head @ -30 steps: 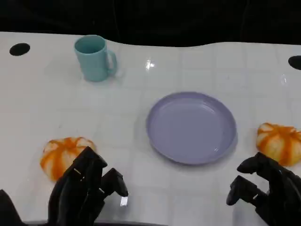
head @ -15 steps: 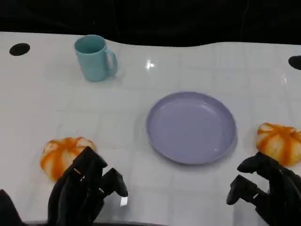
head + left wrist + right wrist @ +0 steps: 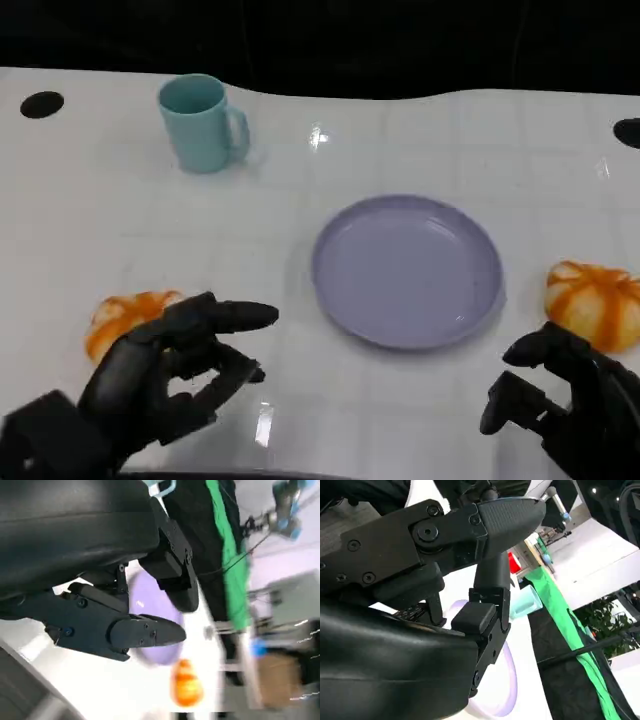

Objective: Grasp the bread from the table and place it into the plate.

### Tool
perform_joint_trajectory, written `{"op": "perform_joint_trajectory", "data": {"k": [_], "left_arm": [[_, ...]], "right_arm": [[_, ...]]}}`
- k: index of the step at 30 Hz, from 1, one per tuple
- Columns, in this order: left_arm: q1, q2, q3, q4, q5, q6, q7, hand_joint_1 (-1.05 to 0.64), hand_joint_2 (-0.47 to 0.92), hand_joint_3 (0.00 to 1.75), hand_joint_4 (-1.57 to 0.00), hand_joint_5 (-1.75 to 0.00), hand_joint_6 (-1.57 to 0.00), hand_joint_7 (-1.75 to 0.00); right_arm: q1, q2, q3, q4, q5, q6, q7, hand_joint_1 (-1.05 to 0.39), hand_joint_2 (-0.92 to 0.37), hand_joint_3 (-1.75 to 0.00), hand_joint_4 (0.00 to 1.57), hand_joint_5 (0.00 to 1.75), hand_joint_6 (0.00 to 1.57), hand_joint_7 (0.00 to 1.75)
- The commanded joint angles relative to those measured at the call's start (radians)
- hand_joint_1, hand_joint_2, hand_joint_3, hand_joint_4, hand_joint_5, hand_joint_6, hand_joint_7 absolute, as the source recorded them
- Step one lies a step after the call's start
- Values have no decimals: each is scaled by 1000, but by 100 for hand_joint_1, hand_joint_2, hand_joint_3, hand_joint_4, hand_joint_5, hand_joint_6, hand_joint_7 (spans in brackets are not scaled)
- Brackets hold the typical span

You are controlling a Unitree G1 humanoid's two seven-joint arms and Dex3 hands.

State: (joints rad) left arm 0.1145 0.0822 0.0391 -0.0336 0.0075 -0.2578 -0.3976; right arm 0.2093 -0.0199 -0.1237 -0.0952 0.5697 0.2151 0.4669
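My left hand [image 3: 170,370] partly open, empty, beside left bread [image 3: 120,315], my right hand [image 3: 570,400] slightly open, empty, near right bread [image 3: 595,300], plate [image 3: 407,270] between

Partly hidden and cropped items around the plate.
The bread at eight o'clock [image 3: 125,312] is partly covered by the left hand [image 3: 165,375]; contact between them cannot be determined. The bread at three o'clock [image 3: 595,303] is cut off by the picture's edge. In the left wrist view, the background is blurred, and the plate [image 3: 150,652] is largely hidden behind the fingers [image 3: 145,632].
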Motion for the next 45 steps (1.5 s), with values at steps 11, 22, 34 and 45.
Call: {"op": "perform_joint_trajectory", "data": {"k": [11, 22, 34, 45], "left_arm": [[24, 283, -65, -284, 771, 72, 221, -55, 92, 16, -12, -38, -22, 0], [-43, 338, -135, -400, 1057, 315, 16, -50, 87, 0, -6, -13, -16, 0], [-212, 359, -207, -195, 1022, 372, -71, -42, 85, 1, -1, -7, -12, 0], [-394, 359, -339, 130, 1016, 390, -45, -56, 84, 0, -2, -4, -6, 0]], "right_arm": [[-3, -14, -9, 7, 2, -3, 14, -52, -92, -18, 75, 154, 83, 103], [1, -10, -8, 3, -1, -1, 6, -52, -92, -17, 74, 153, 83, 103], [2, -13, -8, 6, 1, -8, 18, -52, -92, -18, 74, 155, 83, 102], [11, -7, -7, -8, -2, -6, 7, -51, -92, -17, 74, 155, 84, 102]]}}
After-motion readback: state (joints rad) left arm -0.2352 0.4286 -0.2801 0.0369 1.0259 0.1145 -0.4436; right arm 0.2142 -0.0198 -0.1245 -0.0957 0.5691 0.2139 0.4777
